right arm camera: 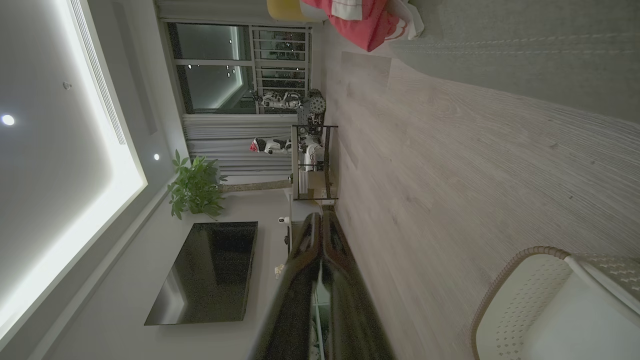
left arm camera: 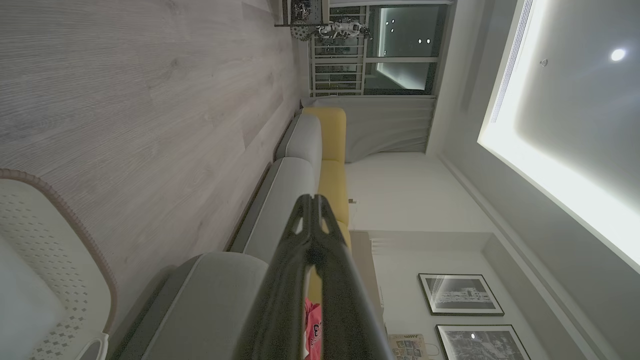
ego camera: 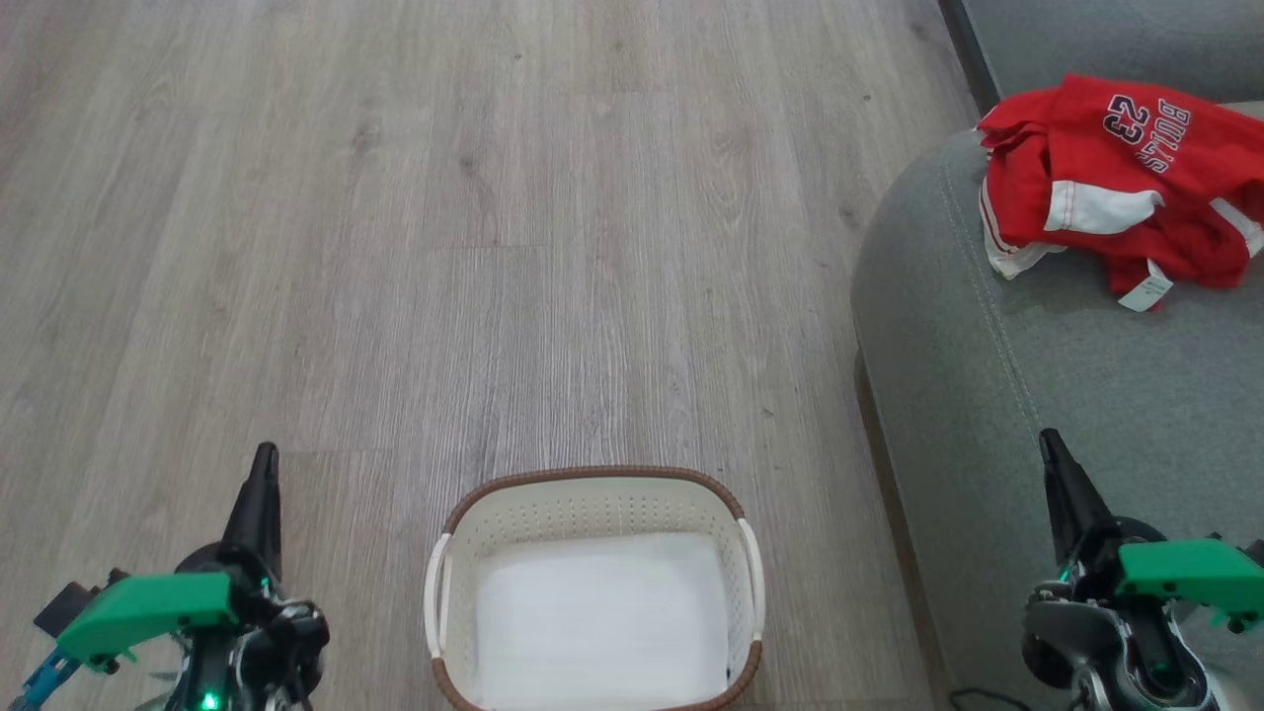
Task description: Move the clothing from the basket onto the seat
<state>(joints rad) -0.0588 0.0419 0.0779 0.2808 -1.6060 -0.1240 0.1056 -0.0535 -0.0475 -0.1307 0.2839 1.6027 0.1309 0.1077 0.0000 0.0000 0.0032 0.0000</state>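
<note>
Jaws pinched together and empty on the left gripper (ego camera: pixel 264 464) and right gripper (ego camera: pixel 1052 449), clothing (ego camera: pixel 1116 188) heaped on the seat (ego camera: pixel 1037 346), basket (ego camera: pixel 592 476) bare: the task looks unfinished, with a grasp still needed.

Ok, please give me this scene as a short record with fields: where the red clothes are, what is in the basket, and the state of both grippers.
clothing: bright red sports clothing with white trim, bunched on the seat, "BULLS 23" print showing
seat: large grey-green fabric cushion, on the robot's right
basket: small oval cream plastic basket with brown rim, on the grey wood-look floor, no clothing inside
left gripper: jaws shut, holding nothing
right gripper: jaws shut, holding nothing
task state: looks incomplete
</note>
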